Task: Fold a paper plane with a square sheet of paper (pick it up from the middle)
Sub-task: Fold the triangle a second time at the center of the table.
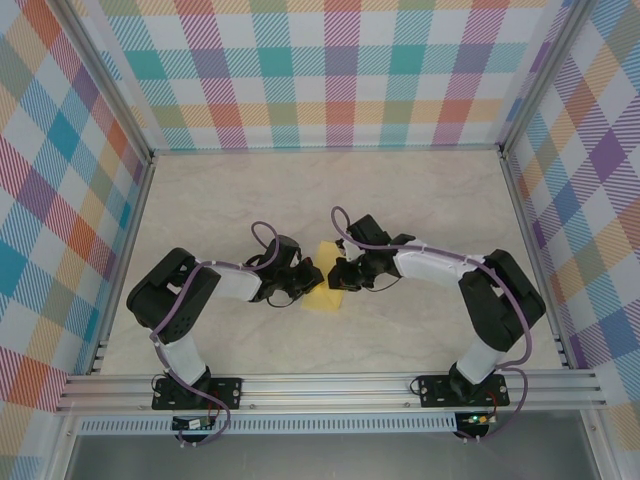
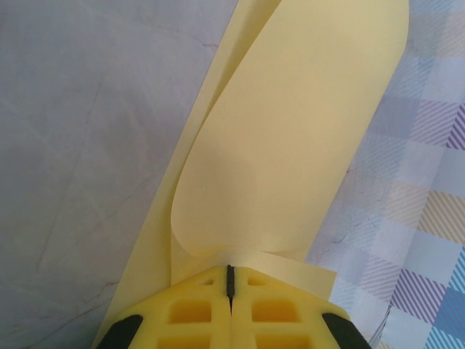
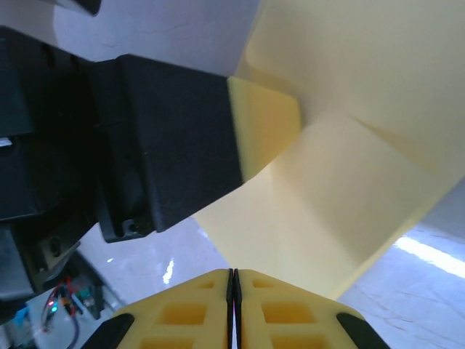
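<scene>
**Mid-fold, left gripper pinching the paper**

The paper (image 1: 322, 290) is sitting at the middle of the table (image 1: 420, 200), between the two arms. The left gripper (image 2: 230, 275) is clamping a curled-over edge with its jaws fully together. The right gripper (image 3: 232, 276) is shut empty over the paper. A fold is apparently being formed, so next the layers likely need aligning and pressing flat.

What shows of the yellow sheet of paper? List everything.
The square sheet of paper is thin, plain pale yellow and matte. Over the pale table it is bent: curled into a loop at the left gripper, creased near the right gripper. Only the left gripper is shut on its edge.
</scene>
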Controlling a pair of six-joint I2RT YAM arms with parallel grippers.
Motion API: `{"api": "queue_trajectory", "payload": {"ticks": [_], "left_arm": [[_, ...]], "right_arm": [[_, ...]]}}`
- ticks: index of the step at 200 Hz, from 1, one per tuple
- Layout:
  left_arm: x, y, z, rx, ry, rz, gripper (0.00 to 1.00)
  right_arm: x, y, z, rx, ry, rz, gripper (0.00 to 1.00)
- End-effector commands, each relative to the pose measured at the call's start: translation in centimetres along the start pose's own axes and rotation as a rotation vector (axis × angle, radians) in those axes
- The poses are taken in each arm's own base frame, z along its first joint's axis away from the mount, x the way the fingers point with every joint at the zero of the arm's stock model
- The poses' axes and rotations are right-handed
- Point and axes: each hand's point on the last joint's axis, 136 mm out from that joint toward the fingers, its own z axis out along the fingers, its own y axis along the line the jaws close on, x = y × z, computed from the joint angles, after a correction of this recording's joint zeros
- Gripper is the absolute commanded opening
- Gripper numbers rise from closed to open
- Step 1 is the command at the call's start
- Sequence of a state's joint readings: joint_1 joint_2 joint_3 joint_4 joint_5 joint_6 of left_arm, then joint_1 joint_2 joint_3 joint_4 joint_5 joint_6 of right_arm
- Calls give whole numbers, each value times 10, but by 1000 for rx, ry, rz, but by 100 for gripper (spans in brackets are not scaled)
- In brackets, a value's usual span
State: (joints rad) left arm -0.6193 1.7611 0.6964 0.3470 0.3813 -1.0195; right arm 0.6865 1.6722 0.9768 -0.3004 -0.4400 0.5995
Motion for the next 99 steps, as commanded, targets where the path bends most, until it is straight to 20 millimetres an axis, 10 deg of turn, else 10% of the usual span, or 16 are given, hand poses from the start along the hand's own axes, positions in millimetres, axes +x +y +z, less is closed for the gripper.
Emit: {"api": "queue_trajectory", "payload": {"ticks": [1,99], "left_arm": [[14,35,3,-122,34,-6,0],[16,32,2,-121,41,5,0]], "right_arm": [[0,19,10,-92,38,16,11],[10,-11,37,36,117,71,13]]}}
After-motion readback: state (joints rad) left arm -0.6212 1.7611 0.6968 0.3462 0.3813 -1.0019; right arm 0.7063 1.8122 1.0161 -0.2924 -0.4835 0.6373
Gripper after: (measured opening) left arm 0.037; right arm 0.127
